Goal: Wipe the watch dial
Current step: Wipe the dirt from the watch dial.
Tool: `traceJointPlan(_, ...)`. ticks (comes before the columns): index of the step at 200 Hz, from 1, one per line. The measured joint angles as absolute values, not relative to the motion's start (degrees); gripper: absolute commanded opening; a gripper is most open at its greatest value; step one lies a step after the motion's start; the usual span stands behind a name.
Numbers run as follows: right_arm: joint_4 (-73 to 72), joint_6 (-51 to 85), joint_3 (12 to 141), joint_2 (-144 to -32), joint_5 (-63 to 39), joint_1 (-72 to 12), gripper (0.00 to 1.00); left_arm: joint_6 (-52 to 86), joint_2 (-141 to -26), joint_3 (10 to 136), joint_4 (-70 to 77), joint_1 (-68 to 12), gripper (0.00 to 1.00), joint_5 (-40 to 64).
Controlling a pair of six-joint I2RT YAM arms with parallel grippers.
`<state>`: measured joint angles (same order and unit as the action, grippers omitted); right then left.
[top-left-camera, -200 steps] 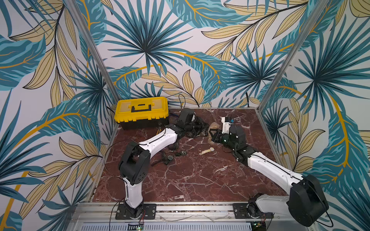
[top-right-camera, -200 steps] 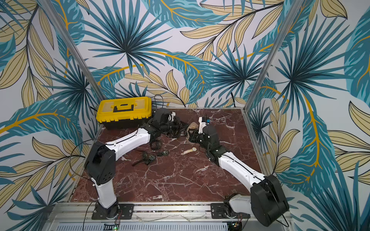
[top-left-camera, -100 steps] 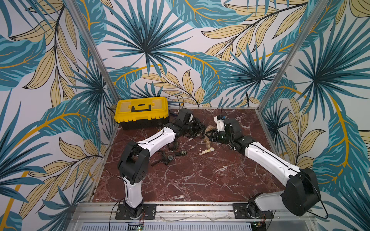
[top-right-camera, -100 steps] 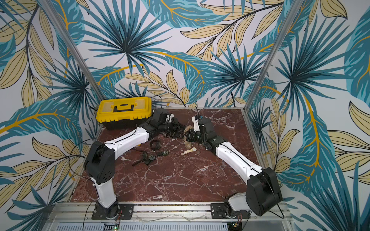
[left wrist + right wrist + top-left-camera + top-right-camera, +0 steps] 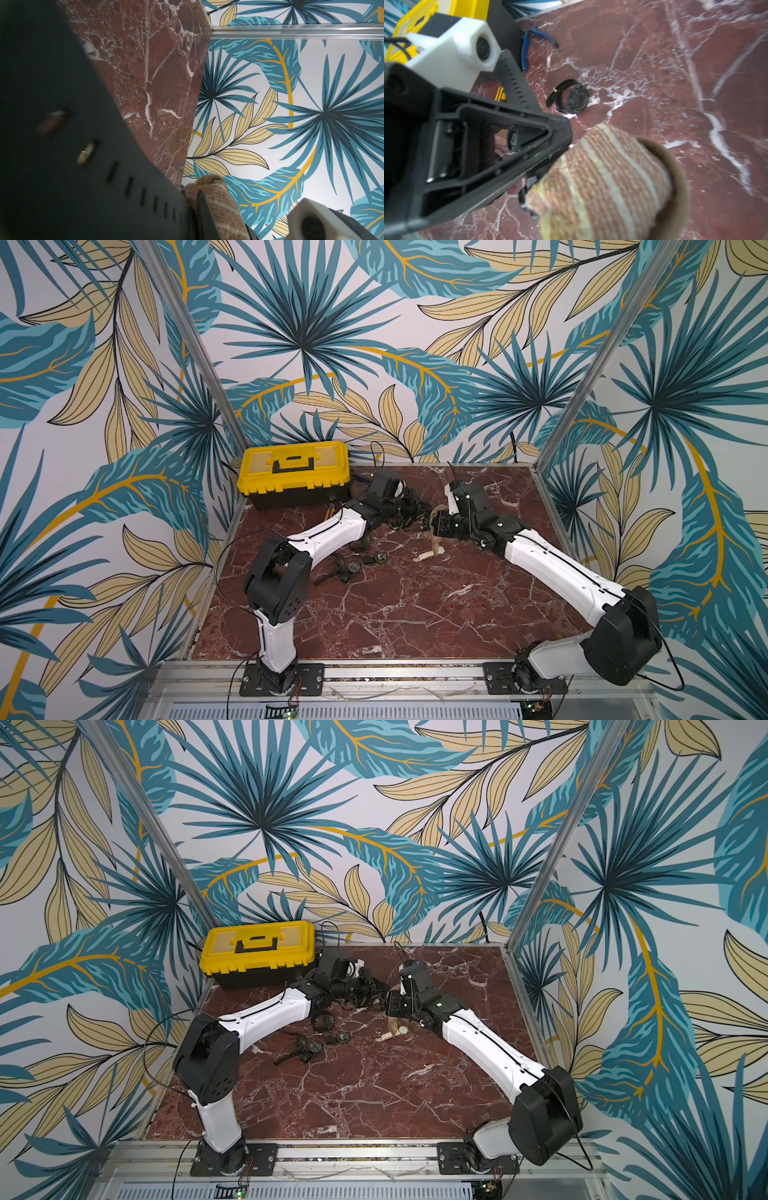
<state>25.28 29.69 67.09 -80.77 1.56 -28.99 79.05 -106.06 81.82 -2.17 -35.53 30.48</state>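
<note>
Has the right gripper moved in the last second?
Yes. In a top view the right gripper, shut on the striped cloth, has turned, close to the left gripper's watch.

Both top views look down from high above the front edge toward the back wall, sharing the whole marble tabletop (image 5: 395,614). The left wrist view sits tight against a black watch strap (image 5: 62,166), facing the wallpapered wall (image 5: 311,124). The right wrist view looks closely down on the striped cloth (image 5: 602,176), whose edge the left wrist view also catches.
</note>
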Motion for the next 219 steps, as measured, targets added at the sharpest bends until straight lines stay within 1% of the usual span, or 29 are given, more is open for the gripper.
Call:
traceJointPlan(20, 24.51, 29.69, 66.52, -79.29, 3.38, -29.04, 0.0, 79.4, -105.97, 81.82, -0.32, -35.92, 0.0, 30.7)
traceJointPlan(70, 9.23, 28.05, 55.59, -72.03, 4.27, -29.19, 0.0, 80.6, -105.97, 81.82, 2.15, -36.25, 0.0, 31.59)
traceJointPlan(113, -2.2, 26.3, 49.41, -69.84, 2.35, -28.71, 0.0, 81.28, -105.97, 81.87, 2.83, -36.25, 0.0, 31.57)
traceJointPlan(152, -8.75, 26.33, 48.51, -71.85, -3.86, -27.14, 0.0, 81.38, -105.97, 82.65, 1.89, -35.4, 0.0, 30.39)
traceJointPlan(177, -11.77, 27.33, 48.86, -74.48, -10.11, -25.45, 0.0, 81.06, -105.97, 83.4, -0.01, -34.2, 0.0, 30.57)
traceJointPlan(200, -10.79, 27.59, 50.72, -76.53, -16.36, -24.25, 0.0, 80.73, -105.97, 83.77, -1.85, -33.08, 0.0, 31.14)
traceJointPlan(219, -5.76, 26.24, 53.76, -77.89, -20.32, -23.92, 0.02, 80.31, -105.97, 83.9, -2.98, -32.53, 0.0, 32.05)
